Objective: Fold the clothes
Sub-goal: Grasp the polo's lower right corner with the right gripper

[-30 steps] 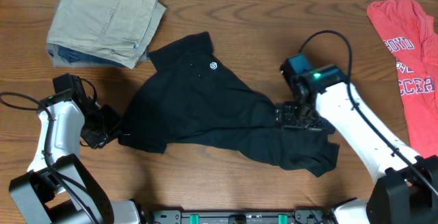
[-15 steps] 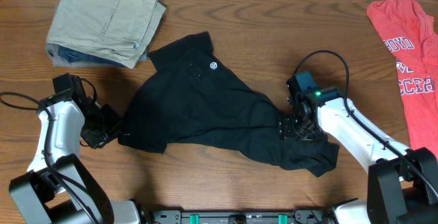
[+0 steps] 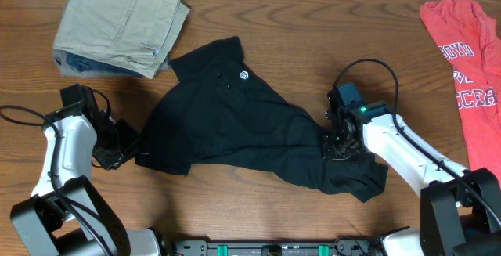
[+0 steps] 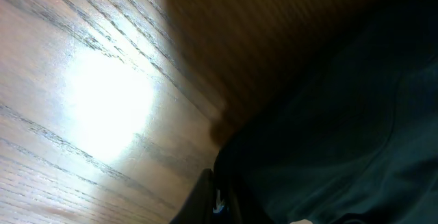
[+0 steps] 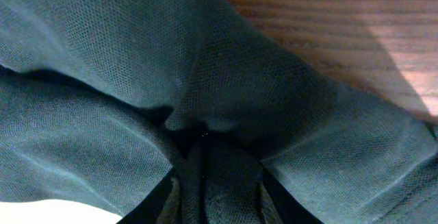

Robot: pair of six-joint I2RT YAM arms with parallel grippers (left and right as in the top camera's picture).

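The clothes (image 3: 227,123), a black collared shirt with a small white logo (image 3: 244,75), lie crumpled across the middle of the table. My left gripper (image 3: 125,146) sits at the shirt's left edge. In the left wrist view it (image 4: 219,203) is shut, with the dark hem (image 4: 328,114) pressed in at its tips. My right gripper (image 3: 337,148) is down on the shirt's bunched right part. The right wrist view shows a ridge of mesh fabric (image 5: 102,59) gathered and pinched inside the right gripper (image 5: 219,190).
Folded khaki trousers (image 3: 121,25) lie at the back left, close to the shirt's collar end. A red T-shirt (image 3: 470,68) with white lettering lies along the right edge. Bare wooden table (image 3: 297,37) shows behind the shirt.
My right gripper has shifted slightly and closed from wide open onto a fold of the shirt. The left arm and the shirt's left side have not moved.
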